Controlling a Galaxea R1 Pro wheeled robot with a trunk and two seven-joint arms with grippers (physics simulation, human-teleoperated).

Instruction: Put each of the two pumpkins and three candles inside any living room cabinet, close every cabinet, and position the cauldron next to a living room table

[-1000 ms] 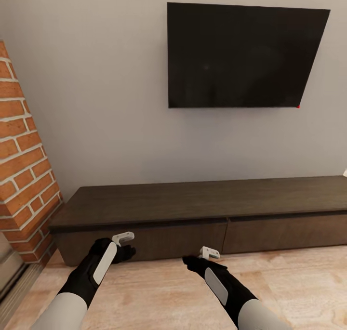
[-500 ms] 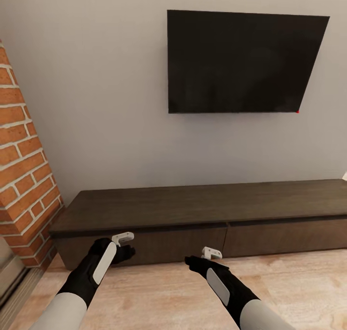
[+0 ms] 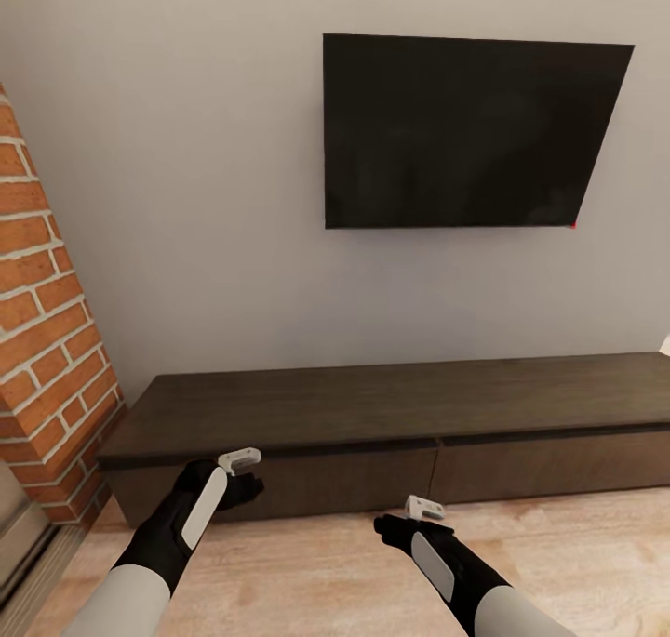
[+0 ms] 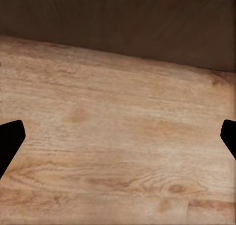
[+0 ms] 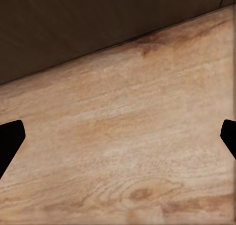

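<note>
The long, low dark-brown cabinet [image 3: 372, 403] stands against the grey wall, both wide drawer fronts shut. My left gripper [image 3: 246, 488] hangs open just in front of the left drawer front, low over the wooden floor. My right gripper [image 3: 387, 529] is open too, over the floor a little before the seam between the two drawers. In the left wrist view the fingertips [image 4: 10, 139] stand wide apart with bare floor between them and the cabinet front [image 4: 118, 23] beyond. The right wrist view has the same spread fingertips [image 5: 11, 141] and the cabinet base [image 5: 98, 23]. The pumpkins, candles, cauldron and table are out of view.
A black TV [image 3: 465, 130] hangs on the wall above the cabinet. A red brick pillar [image 3: 46, 339] rises at the left, close to the cabinet's left end. Light wooden floor [image 3: 577, 553] stretches to the right. A small pale object [image 3: 665, 343] peeks in at the right edge.
The whole picture has slid downward, so the camera has moved. My right gripper has shifted a little to the right and back from the cabinet. The left gripper holds its place.
</note>
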